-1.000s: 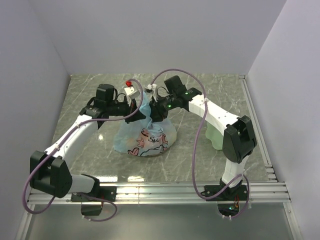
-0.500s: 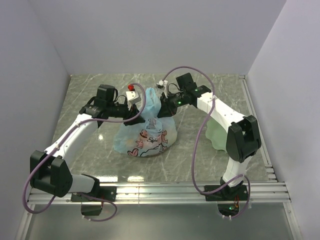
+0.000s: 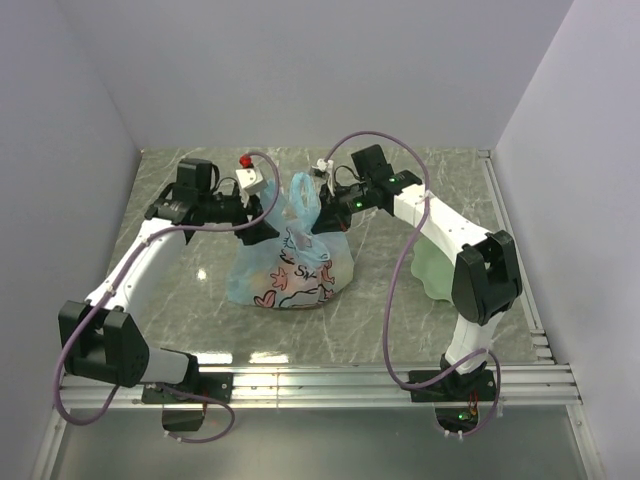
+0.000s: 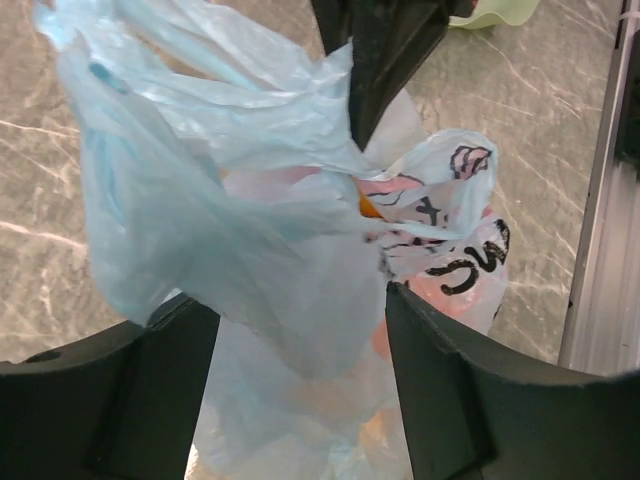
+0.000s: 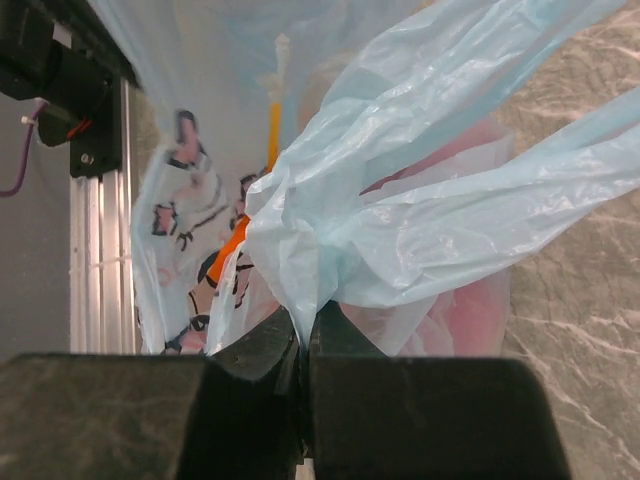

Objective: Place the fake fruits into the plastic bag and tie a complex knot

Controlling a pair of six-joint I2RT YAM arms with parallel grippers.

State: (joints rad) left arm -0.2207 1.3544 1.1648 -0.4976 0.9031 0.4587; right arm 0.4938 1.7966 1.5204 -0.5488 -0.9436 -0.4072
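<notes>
Left gripper [image 4: 300,330]: jaws apart, loose light-blue film between them
Right gripper [image 5: 305,345]: clamped on gathered handles [image 5: 300,265]
Plastic bag [image 3: 290,272]: bulging, middle of marble worktop [image 3: 195,315]

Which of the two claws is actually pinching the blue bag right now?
The right gripper: its jaws are shut tight on the gathered top of the plastic bag. The left gripper has its jaws apart, the plastic hanging loosely between them.
</notes>
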